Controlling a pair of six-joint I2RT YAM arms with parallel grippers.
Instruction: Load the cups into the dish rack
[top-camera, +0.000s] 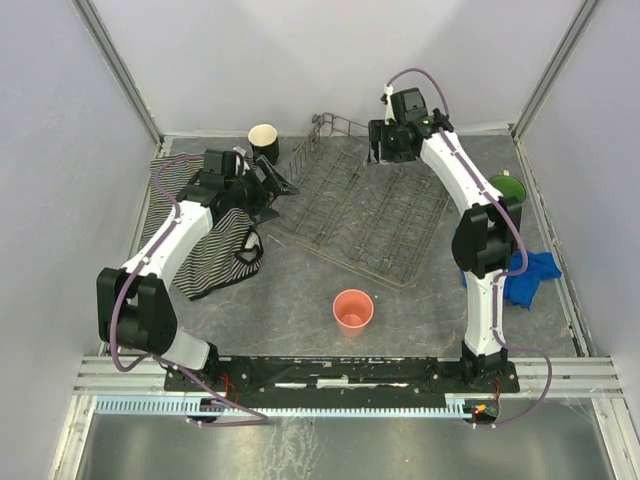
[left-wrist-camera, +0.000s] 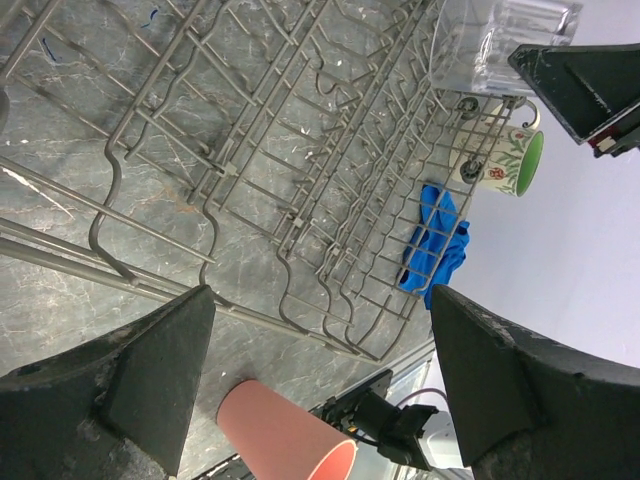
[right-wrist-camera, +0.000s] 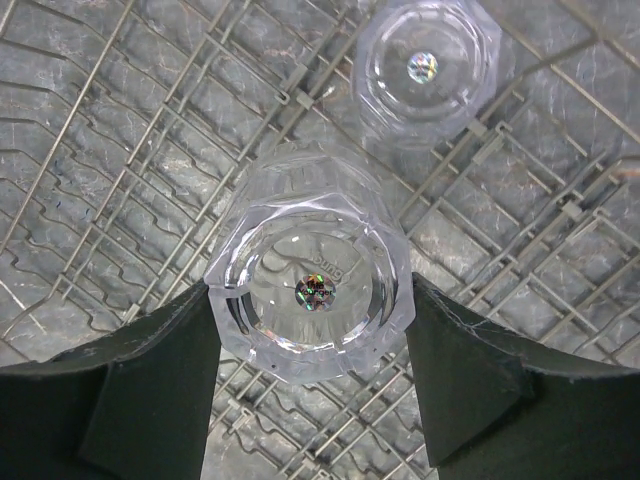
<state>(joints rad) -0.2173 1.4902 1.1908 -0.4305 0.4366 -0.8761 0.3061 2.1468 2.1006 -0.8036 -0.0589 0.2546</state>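
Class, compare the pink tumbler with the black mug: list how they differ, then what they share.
Colour: the pink tumbler is salmon inside and out; the black mug has a cream interior.
Place: the tumbler stands on the near side of the dish rack; the mug stands off its far left side.
Shared: both upright, mouth up, on the table, outside the rack.

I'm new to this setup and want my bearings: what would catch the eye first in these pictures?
The right hand grips a clear glass above the far side of the grey wire dish rack, which fills the middle of the table. A salmon-pink cup stands upright nearer the arm bases, outside the rack, and the left hand hangs open at the rack's left edge.
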